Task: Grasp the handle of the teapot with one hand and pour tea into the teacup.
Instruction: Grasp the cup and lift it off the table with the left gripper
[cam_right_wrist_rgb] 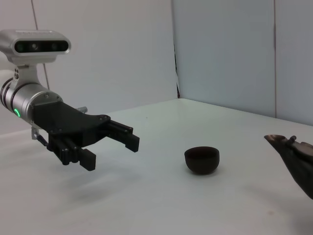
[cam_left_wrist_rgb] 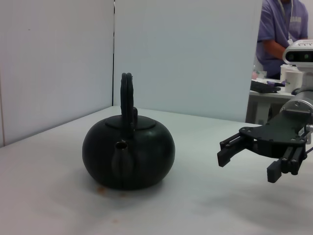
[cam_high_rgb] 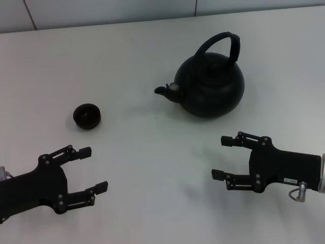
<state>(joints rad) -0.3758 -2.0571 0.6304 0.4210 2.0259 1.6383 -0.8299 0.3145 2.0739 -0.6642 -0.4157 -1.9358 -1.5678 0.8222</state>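
Observation:
The black teapot (cam_high_rgb: 210, 86) stands on the white table at the back right, spout pointing left, with its arched handle (cam_high_rgb: 223, 43) upright over the lid. The small black teacup (cam_high_rgb: 87, 116) sits to its left, apart from the spout. My left gripper (cam_high_rgb: 94, 169) is open and empty near the front left, in front of the teacup. My right gripper (cam_high_rgb: 222, 157) is open and empty at the front right, in front of the teapot. The left wrist view shows the teapot (cam_left_wrist_rgb: 128, 156), its handle (cam_left_wrist_rgb: 128, 98) and the right gripper (cam_left_wrist_rgb: 247, 166). The right wrist view shows the teacup (cam_right_wrist_rgb: 201, 159), the left gripper (cam_right_wrist_rgb: 110, 152) and the teapot's spout (cam_right_wrist_rgb: 293, 152).
The white table (cam_high_rgb: 152, 168) runs back to a pale wall (cam_high_rgb: 101, 12). In the left wrist view a person in a purple shirt (cam_left_wrist_rgb: 283, 29) stands behind a desk beyond the table's far side.

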